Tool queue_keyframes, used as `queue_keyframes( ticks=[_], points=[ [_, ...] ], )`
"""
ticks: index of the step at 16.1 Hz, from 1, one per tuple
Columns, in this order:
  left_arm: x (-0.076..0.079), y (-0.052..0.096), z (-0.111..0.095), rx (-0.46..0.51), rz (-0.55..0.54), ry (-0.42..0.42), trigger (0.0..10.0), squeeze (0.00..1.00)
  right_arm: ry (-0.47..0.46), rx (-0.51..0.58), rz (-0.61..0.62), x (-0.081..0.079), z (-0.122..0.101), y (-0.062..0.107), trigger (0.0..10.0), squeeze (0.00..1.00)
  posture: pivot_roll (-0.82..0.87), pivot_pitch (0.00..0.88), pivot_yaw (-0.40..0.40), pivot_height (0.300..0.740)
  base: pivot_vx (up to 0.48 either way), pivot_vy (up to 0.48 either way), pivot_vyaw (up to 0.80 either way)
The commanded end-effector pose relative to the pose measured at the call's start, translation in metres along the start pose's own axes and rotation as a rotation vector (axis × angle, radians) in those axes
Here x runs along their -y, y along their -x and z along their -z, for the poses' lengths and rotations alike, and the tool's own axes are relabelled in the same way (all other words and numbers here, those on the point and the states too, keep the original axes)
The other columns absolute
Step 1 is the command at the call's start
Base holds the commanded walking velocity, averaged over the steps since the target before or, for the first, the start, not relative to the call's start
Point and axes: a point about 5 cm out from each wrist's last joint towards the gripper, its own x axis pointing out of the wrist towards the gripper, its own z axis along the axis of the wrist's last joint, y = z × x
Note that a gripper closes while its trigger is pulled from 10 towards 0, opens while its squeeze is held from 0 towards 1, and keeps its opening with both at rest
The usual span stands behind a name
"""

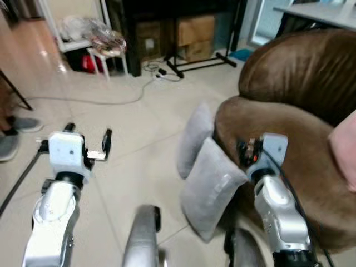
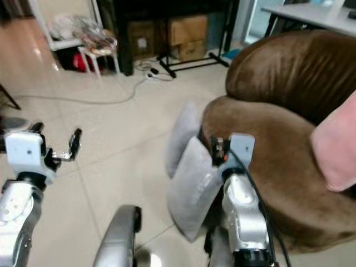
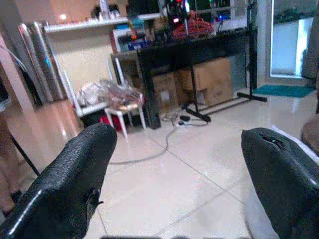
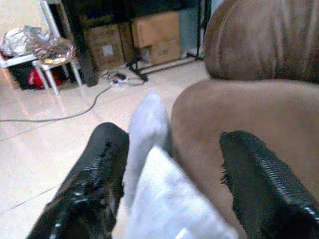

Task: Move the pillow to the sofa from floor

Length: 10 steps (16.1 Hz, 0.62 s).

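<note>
Two grey pillows stand on the tiled floor, leaning on the front of the brown sofa (image 1: 289, 128). The near pillow (image 1: 211, 186) overlaps the far pillow (image 1: 196, 138). My right gripper (image 4: 174, 164) is open just above the near pillow's top edge, beside the sofa seat; its wrist (image 1: 267, 149) hides most of the fingers in the eye views. Well apart from the pillows, my left gripper (image 1: 88, 134) is raised over bare floor to the left, open and holding nothing. A pink pillow (image 1: 346, 149) lies on the sofa at the right edge.
A white stool with bags (image 1: 105, 41), a black stand and cardboard boxes (image 1: 194, 30) line the far wall. A cable (image 1: 111, 101) runs across the floor. A person's grey shoes (image 1: 14, 133) are at the far left. A table (image 1: 322, 14) stands behind the sofa.
</note>
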Motion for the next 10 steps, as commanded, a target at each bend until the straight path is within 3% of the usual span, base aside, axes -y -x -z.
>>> queue_keyframes(
  ticks=[1,10],
  points=[
    [0.0013,-0.0049,-0.0092,0.045,0.012,-0.021,10.0,1.00,0.017,0.040,-0.027,-0.0024,-0.0105,-0.0020,10.0,1.00,0.12,0.000,-0.016,0.576,0.000,0.000,0.00],
    [0.0032,-0.0028,-0.0084,0.047,0.004,0.008,10.0,1.00,0.051,0.036,-0.060,-0.0043,-0.0106,-0.0053,10.0,1.00,0.11,0.000,-0.042,0.576,0.000,0.000,0.00]
  ],
)
